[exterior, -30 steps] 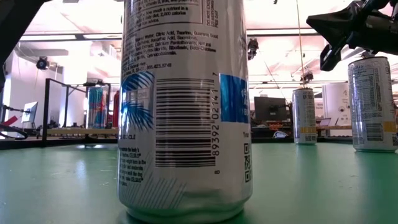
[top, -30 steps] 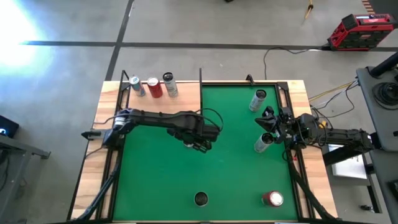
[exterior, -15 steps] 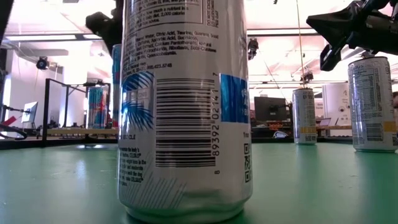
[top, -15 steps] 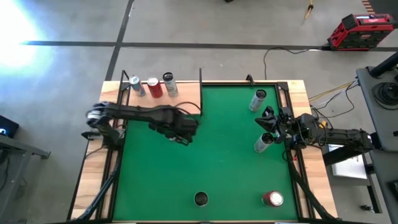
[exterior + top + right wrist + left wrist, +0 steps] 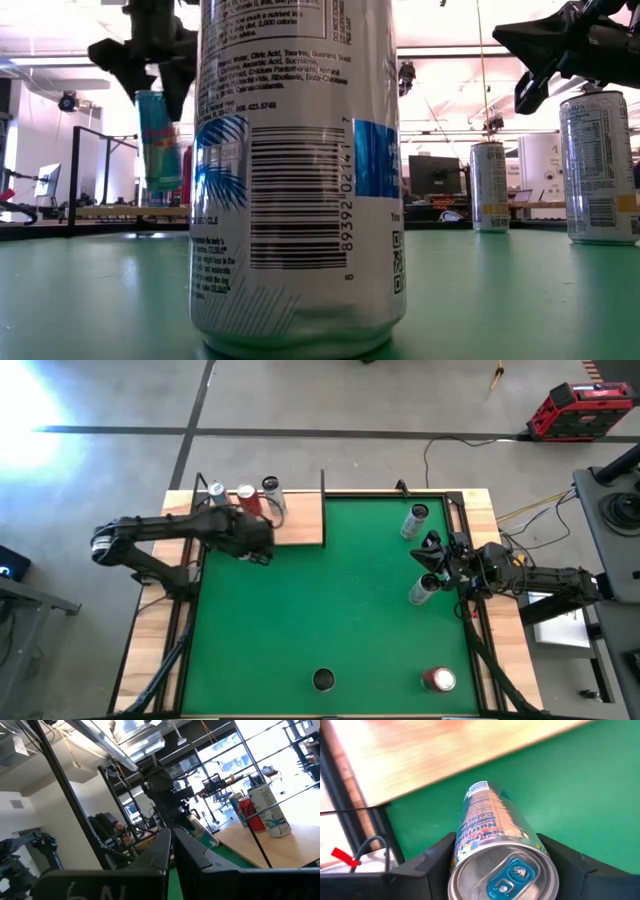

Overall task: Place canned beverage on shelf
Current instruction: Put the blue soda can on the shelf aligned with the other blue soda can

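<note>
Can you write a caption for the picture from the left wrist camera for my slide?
The left hand holds a teal can above the green mat, near the wooden shelf.

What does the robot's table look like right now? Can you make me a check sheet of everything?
Surface: green mat on a light-wood table.
Job's things: held can carried above the mat's edge beside the shelf; three cans stand on the shelf.
Clutter: two silver cans on the mat's right side, a red can and a dark-topped can near its front edge.
Grippers: left tool part open around the held can; right tool shut, empty, waiting at the right edge between the silver cans.
Cables: loose wires on the floor behind the table.
Surroundings: red toolbox on grey floor.
</note>
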`<state>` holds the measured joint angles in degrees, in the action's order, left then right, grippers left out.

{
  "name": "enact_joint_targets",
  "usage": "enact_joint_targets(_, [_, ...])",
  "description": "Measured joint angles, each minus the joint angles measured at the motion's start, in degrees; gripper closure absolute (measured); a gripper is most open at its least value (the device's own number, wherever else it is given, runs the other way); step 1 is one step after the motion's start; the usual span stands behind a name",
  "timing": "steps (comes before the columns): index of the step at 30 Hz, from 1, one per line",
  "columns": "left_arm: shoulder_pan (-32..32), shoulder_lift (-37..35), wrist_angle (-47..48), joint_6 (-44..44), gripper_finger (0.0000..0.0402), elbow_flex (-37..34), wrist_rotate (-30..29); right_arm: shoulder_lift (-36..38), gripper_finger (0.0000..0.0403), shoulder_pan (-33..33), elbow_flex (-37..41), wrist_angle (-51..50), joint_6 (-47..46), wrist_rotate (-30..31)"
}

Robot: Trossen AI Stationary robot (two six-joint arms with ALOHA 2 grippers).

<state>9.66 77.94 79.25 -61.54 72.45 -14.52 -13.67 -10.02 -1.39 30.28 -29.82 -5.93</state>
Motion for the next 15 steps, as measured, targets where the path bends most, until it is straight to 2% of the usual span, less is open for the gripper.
enact_joint_targets(7, [4.5,-3.3,-0.2,3.1,0.0180,-2.8,0.5,0.0,0.0390,0.0,0.0,0.0,0.0,0.0])
enact_joint_targets(15, [7.8,-4.8,1.7,8.8,0.0179,-0.7,0.5,0.0,0.0390,0.0,0.0,0.0,0.0,0.0])
